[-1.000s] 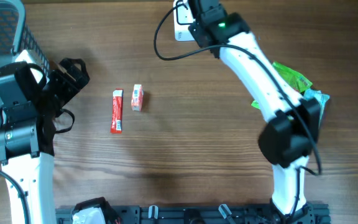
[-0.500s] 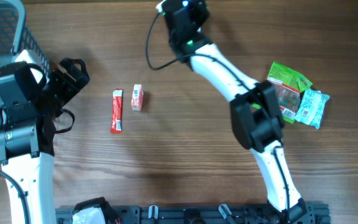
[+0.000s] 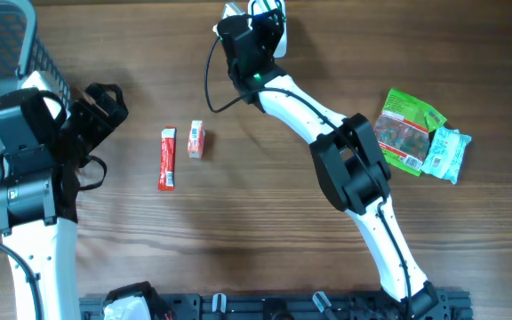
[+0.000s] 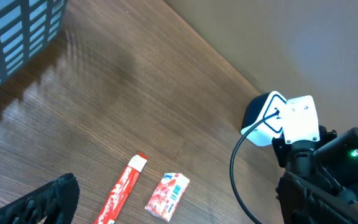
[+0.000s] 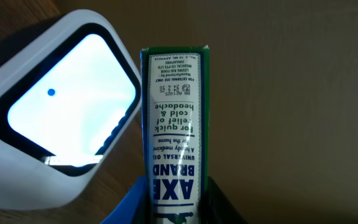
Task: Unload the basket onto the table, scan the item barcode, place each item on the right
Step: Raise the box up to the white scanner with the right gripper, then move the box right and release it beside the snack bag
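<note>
1. The first part looks done. The green box (image 5: 171, 124) is off the tabletop (image 3: 265, 213) and up at the far edge, near the middle.
2. The right pincer (image 5: 173, 206) is clenched on the bottom end of the green box. The rest of the box sticks out past the fingers.
3. The scanner (image 5: 61, 106) is just beside the green box. Its window glows white.
4. In the right wrist view the green box is next to the window, not in front of it. The side I can see has words on it. There are small marks near the top, too tiny to tell if they are the barcode.
5. So I think the scan itself is left to do. The box may need a turn or a small move so its code faces the window. I cannot tell if a scan has gone through.
6. The left pincer (image 3: 96, 120) is released wide and holds nothing. It waits at the left, near the basket (image 3: 7, 36).
7. A red stick (image 3: 167, 158) and a red box (image 3: 196, 140) lie side by side, left of the middle, not touching. A green bag (image 3: 405, 133) and a pale bag (image 3: 443, 153) lie at the right, touching each other.
8. Not much stands in the way. A black cable (image 4: 233, 171) loops near the scanner and could catch on the arm. The other things are well apart from the scanner.
</note>
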Controlling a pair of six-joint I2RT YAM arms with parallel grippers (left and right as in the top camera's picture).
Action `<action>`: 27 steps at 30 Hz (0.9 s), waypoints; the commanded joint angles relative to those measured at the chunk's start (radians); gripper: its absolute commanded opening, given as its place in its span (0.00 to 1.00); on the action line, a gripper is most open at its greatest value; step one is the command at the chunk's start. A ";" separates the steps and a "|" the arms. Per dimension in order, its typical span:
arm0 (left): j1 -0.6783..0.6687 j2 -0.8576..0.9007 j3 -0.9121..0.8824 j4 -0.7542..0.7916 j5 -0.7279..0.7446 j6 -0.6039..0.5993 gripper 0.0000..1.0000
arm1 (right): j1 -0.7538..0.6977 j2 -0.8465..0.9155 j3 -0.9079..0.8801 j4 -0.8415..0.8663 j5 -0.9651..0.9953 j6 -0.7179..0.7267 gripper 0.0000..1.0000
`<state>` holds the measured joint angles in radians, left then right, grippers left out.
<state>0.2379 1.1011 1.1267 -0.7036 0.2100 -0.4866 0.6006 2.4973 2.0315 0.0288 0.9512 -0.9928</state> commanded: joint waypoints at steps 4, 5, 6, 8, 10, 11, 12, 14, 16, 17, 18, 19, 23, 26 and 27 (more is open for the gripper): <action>0.006 -0.002 0.000 0.002 0.002 0.012 1.00 | 0.036 -0.336 0.007 -0.297 0.007 0.268 0.17; 0.006 -0.002 0.000 0.002 0.002 0.012 1.00 | 0.036 -0.395 0.007 -0.408 -0.034 0.353 0.17; 0.006 -0.002 0.000 0.002 0.002 0.012 1.00 | 0.036 -0.429 0.006 -0.483 -0.069 0.409 0.17; 0.006 -0.002 0.000 0.002 0.002 0.012 1.00 | 0.030 -0.530 0.006 -0.700 -0.211 0.553 0.18; 0.006 -0.002 0.000 0.002 0.002 0.012 1.00 | 0.012 -0.608 0.006 -0.874 -0.370 0.663 0.18; 0.006 -0.002 0.000 0.002 0.002 0.012 1.00 | -0.001 -0.636 0.006 -0.942 -0.440 0.712 0.18; 0.006 -0.002 0.000 0.002 0.002 0.012 1.00 | -0.015 -0.661 0.006 -1.009 -0.515 0.758 0.18; 0.006 -0.002 0.000 0.002 0.002 0.012 1.00 | -0.051 -0.697 0.006 -1.150 -0.679 0.820 0.22; 0.006 -0.002 0.000 0.002 0.002 0.012 1.00 | -0.097 -0.708 0.006 -1.316 -0.826 0.855 0.22; 0.006 -0.002 0.000 0.002 0.002 0.012 1.00 | -0.115 -0.707 0.003 -1.374 -0.870 0.872 0.21; 0.006 -0.002 0.000 0.002 0.002 0.012 1.00 | -0.130 -0.703 -0.005 -1.406 -0.897 0.885 0.19; 0.006 -0.002 0.000 0.002 0.002 0.012 1.00 | -0.154 -0.701 -0.033 -1.437 -0.927 0.903 0.18; 0.006 -0.002 0.000 0.002 0.002 0.012 1.00 | -0.224 -0.701 -0.187 -1.435 -0.930 0.925 0.15; 0.006 -0.002 0.000 0.002 0.002 0.012 1.00 | -0.270 -0.701 -0.330 -1.374 -0.931 0.952 0.15; 0.006 -0.002 0.000 0.002 0.002 0.012 1.00 | -0.284 -0.701 -0.388 -1.338 -0.930 0.951 0.15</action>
<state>0.2379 1.1015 1.1259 -0.7044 0.2104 -0.4866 0.3546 1.7763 1.7676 -1.3632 0.0692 -0.0830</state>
